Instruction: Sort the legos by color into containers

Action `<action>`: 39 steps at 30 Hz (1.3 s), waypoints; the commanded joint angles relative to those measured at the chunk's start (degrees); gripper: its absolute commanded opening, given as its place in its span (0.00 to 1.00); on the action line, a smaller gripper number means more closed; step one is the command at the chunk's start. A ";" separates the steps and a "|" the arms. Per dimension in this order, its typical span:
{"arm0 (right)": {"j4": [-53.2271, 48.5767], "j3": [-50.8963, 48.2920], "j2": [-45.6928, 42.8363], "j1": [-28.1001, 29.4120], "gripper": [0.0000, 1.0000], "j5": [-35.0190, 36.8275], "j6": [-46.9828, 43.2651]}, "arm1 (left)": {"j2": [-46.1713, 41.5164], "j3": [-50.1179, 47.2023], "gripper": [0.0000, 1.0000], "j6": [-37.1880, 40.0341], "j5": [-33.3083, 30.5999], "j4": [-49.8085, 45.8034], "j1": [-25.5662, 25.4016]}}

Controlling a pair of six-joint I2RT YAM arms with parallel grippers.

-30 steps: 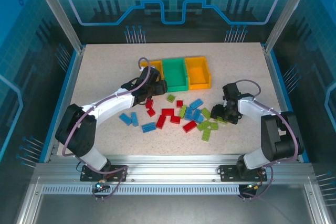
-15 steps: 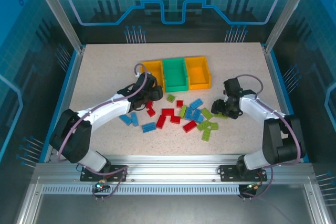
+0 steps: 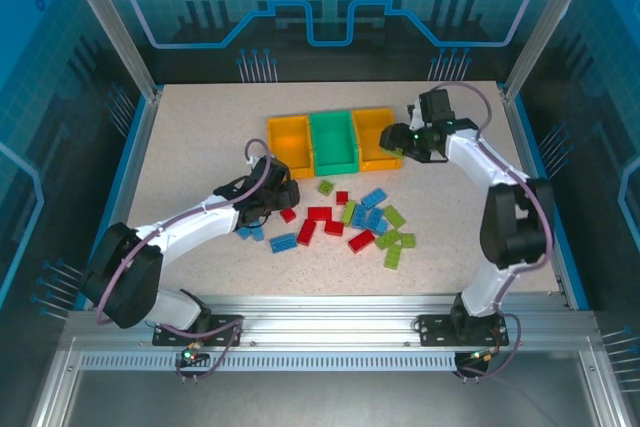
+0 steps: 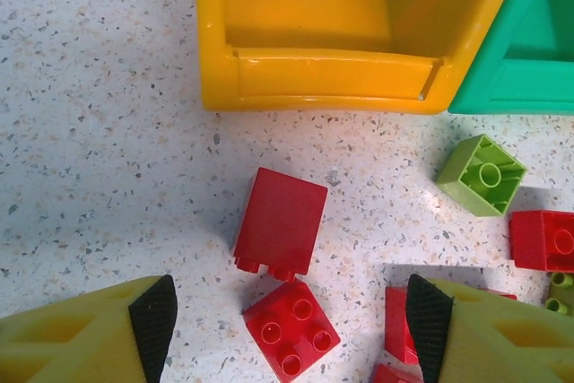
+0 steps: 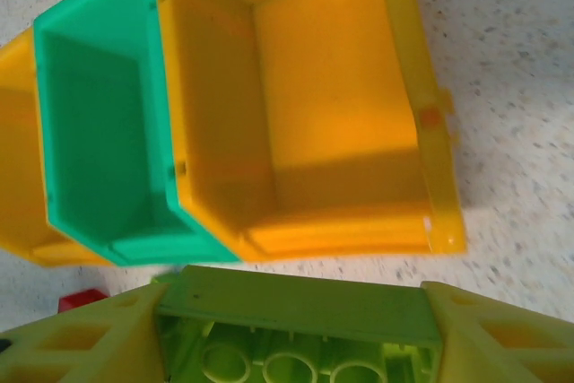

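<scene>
Red, blue and light green legos (image 3: 350,222) lie scattered in front of the containers: a yellow bin (image 3: 289,139), a green bin (image 3: 333,139) and a second yellow bin (image 3: 372,133). My left gripper (image 3: 276,197) hangs open above two red bricks; one, studs up (image 4: 291,327), sits between its fingers, the other (image 4: 281,220) lies on its side just beyond. My right gripper (image 3: 402,141) is shut on a long light green brick (image 5: 300,311), held just short of the near wall of the right yellow bin (image 5: 332,105). That bin looks empty.
The left yellow bin (image 4: 350,33) is empty inside, with the green bin (image 4: 516,51) pressed against it. A small light green brick (image 4: 482,174) and another red brick (image 4: 543,239) lie close to the left gripper. Blue bricks (image 3: 250,230) rest under the left arm.
My right gripper lifted the light green brick off the pile and swung back-left to the right yellow bin. My left gripper drew back from the left yellow bin and opened wider.
</scene>
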 commanded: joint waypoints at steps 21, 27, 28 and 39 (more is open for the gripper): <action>-6.46 17.89 17.02 3.37 0.77 6.78 4.07 | 15.51 8.17 0.68 3.99 1.38 -1.10 0.95; -6.57 17.18 14.62 3.61 0.81 7.04 3.58 | 17.95 8.76 0.53 4.69 2.92 0.00 2.74; -6.08 16.58 13.62 3.62 0.81 7.32 3.21 | 18.24 8.83 0.48 4.75 3.16 0.08 2.85; -5.72 12.19 8.34 1.83 0.70 23.03 -9.35 | 17.61 8.41 0.22 4.43 5.91 1.76 3.01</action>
